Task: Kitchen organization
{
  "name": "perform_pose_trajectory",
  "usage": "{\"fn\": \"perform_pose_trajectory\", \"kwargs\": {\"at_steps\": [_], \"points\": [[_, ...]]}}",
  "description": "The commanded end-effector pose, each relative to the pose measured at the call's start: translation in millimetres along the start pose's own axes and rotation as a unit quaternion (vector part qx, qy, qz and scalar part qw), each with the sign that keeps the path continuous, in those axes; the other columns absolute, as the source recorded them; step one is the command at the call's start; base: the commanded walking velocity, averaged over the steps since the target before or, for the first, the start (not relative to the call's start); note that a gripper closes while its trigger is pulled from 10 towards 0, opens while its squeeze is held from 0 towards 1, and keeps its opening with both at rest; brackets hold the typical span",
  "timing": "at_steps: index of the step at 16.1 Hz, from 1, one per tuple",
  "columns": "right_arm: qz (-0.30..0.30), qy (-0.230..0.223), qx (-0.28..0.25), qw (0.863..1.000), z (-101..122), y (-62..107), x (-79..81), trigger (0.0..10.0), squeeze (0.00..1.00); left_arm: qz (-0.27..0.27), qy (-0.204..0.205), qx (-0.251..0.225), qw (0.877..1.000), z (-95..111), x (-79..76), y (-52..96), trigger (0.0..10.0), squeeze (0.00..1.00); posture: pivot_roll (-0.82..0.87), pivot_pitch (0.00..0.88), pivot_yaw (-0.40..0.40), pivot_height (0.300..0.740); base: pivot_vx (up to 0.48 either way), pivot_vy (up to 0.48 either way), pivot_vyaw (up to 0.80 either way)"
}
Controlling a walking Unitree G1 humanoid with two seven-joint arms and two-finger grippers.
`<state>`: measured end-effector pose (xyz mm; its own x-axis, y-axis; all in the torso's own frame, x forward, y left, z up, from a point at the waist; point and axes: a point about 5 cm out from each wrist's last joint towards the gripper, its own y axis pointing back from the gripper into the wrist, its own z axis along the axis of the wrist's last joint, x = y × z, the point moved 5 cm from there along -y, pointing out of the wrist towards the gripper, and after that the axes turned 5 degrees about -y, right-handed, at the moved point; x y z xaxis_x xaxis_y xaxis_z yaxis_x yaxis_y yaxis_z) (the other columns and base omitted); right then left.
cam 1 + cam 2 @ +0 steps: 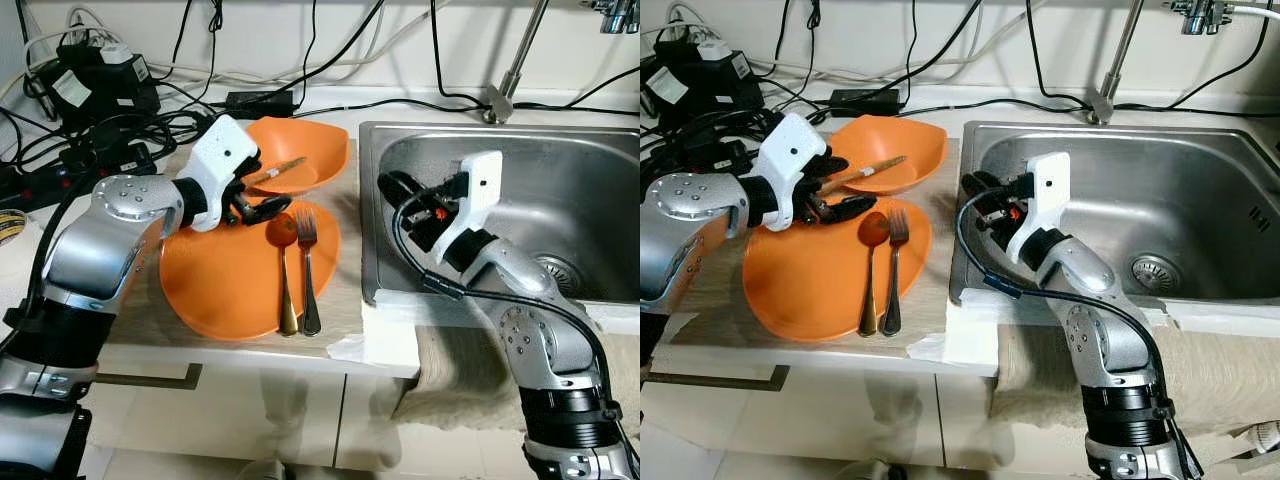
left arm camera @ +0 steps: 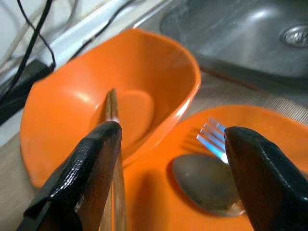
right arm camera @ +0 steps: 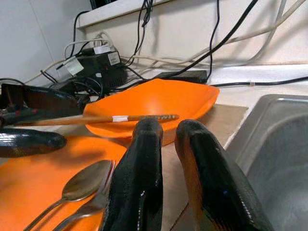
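Note:
An orange bowl (image 1: 312, 148) sits at the back of the counter with a pair of wooden chopsticks (image 1: 277, 172) lying across it. In front lies an orange plate (image 1: 215, 285) carrying a spoon (image 1: 284, 268) and a fork (image 1: 308, 262). My left gripper (image 1: 255, 200) hovers open over the plate's back edge beside the bowl. One of its fingers (image 2: 82, 183) lies along the chopsticks' near end, and the other (image 2: 262, 175) is above the spoon. My right gripper (image 1: 392, 190) is shut with nothing in it, at the sink's left rim, pointing toward the bowl (image 3: 159, 101).
A steel sink (image 1: 570, 190) with a drain (image 1: 560, 272) fills the right side, with a faucet base (image 1: 497, 100) behind it. Power adapters and tangled cables (image 1: 90, 95) crowd the back left. A cloth (image 1: 460, 370) hangs over the counter's front edge under my right arm.

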<state>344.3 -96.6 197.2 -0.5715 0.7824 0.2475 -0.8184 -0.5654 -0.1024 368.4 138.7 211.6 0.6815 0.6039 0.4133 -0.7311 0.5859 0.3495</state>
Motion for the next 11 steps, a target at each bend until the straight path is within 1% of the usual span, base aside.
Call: {"fn": "perform_pose_trajectory", "kwargs": {"at_steps": [1,8,11], "points": [[0.004,0.001,-0.007,1.0,5.6,-0.1,2.5,10.0,0.0,0.004,-0.015,0.012,1.0,0.1,3.9,-0.6,10.0,0.0,0.06,0.0,0.063,0.74,0.0,0.0,0.0],[0.005,0.005,0.0,1.0,4.3,-1.6,0.7,10.0,0.0,0.019,-0.028,0.036,0.999,-8.6,10.1,-1.0,10.0,0.0,0.07,0.0,0.056,0.74,0.0,0.0,0.0],[0.004,0.004,0.002,1.0,3.4,-2.2,0.3,10.0,0.0,0.019,-0.033,0.045,0.998,-12.7,9.8,-1.7,10.0,0.0,0.07,0.0,0.056,0.74,0.0,0.0,0.0]]}}
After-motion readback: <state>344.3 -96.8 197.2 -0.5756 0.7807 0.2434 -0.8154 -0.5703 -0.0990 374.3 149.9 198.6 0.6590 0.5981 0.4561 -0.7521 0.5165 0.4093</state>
